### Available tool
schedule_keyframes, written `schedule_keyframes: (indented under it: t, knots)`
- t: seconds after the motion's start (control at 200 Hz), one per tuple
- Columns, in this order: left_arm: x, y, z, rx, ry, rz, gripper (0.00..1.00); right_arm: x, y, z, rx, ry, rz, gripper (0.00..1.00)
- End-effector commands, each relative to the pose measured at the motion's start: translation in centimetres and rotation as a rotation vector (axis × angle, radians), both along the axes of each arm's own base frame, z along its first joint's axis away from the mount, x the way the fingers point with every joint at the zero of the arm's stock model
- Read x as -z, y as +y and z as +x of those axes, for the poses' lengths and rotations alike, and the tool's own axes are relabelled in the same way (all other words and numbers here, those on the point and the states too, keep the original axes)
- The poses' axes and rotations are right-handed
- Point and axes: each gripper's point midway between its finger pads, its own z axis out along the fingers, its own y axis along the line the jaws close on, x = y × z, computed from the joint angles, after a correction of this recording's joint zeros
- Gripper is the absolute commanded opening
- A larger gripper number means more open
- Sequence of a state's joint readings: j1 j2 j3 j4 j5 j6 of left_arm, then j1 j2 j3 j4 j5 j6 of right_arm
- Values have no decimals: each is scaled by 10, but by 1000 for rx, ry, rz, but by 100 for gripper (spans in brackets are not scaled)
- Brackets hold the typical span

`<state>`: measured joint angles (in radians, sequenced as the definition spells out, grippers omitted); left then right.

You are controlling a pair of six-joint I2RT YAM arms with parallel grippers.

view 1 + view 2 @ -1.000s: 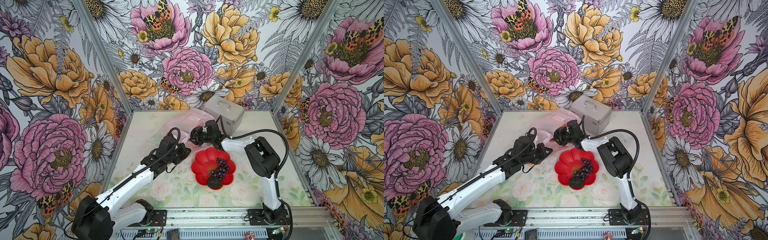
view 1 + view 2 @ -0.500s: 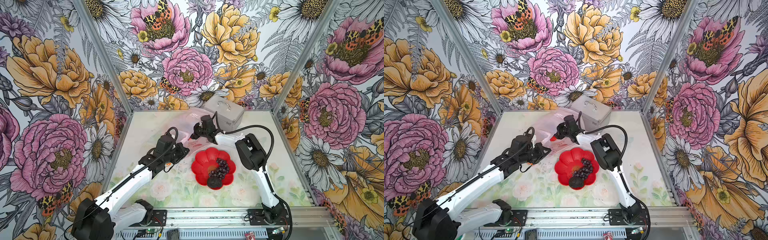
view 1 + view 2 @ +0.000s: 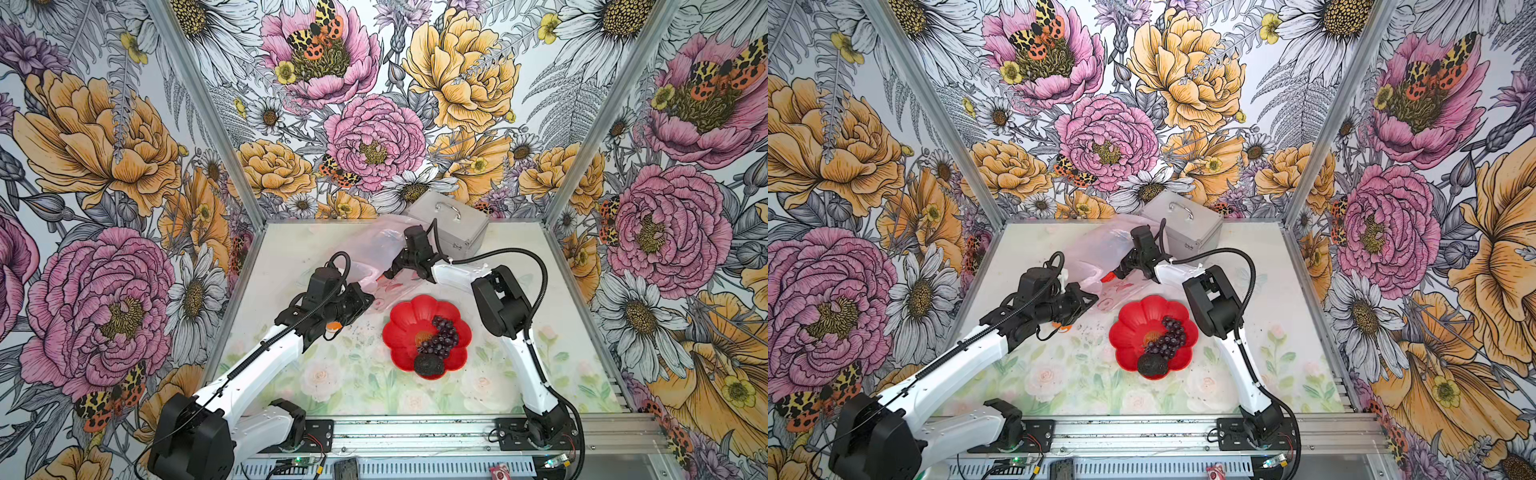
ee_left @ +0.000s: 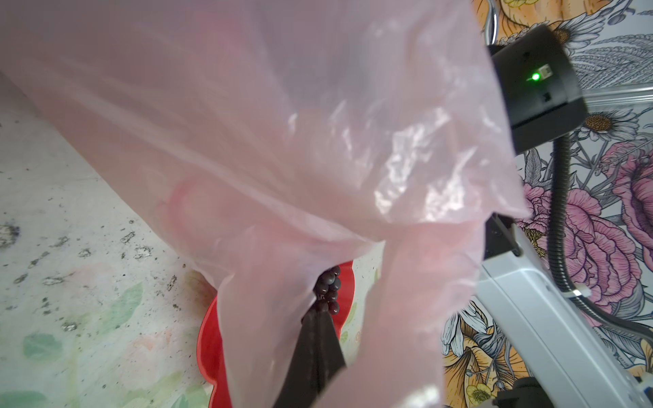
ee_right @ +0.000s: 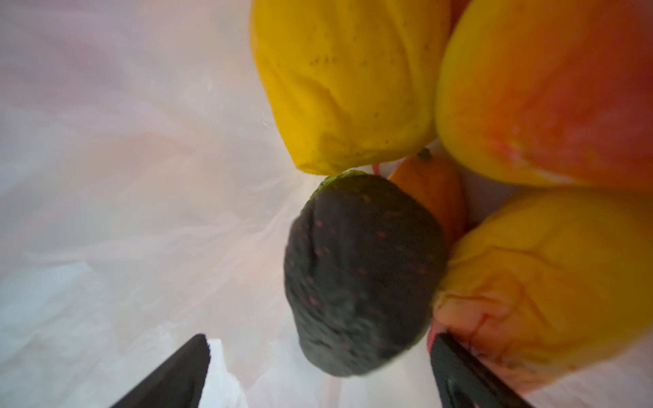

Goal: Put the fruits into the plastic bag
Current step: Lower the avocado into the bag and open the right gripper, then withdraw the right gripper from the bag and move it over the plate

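Found spread wide and empty: right claw (image 5: 319, 341); avocado (image 5: 360, 268) lies just ahead, inside plastic bag (image 4: 282, 141) apparently pinched by left claw (image 4: 316, 318).

Robot lab test booth
Flower-printed wall panels (image 3: 374, 124) in aluminium posts (image 3: 203, 104) box a desk (image 3: 353, 386); arm bases (image 3: 536, 430) bolt to a slotted rail (image 3: 415, 434).

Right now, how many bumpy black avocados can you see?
2. One avocado lies on the red plate beside the grapes; a second avocado sits inside the plastic bag among the yellow fruits, ahead of the open right claw. More could be hidden in the bag.
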<state>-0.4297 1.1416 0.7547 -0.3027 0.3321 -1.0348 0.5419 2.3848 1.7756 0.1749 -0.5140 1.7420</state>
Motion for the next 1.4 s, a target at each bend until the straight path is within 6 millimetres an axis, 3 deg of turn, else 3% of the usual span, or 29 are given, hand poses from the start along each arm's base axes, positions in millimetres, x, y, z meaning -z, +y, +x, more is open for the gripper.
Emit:
schedule_keyframes:
  t: [0.0,0.31,0.585,0.87,1.396]
  knots:
    - [-15,-7,8,40,-45,-17,0,-14,-4,-6,-38,-33,-8,99]
    - [-15,-9,13,40,-47,-14,0,-33,-5,-37,-176,-82,-40,100]
    - [-17,-5,17,11,-65,-1,0,-50,-19,-65,-275,-150,-110,100]
    - [-14,0,21,-28,-63,10,0,-68,-54,-101,-367,-249,-246,100]
    - [-4,-16,20,-24,-57,40,0,-101,-122,-170,-552,-529,-581,100]
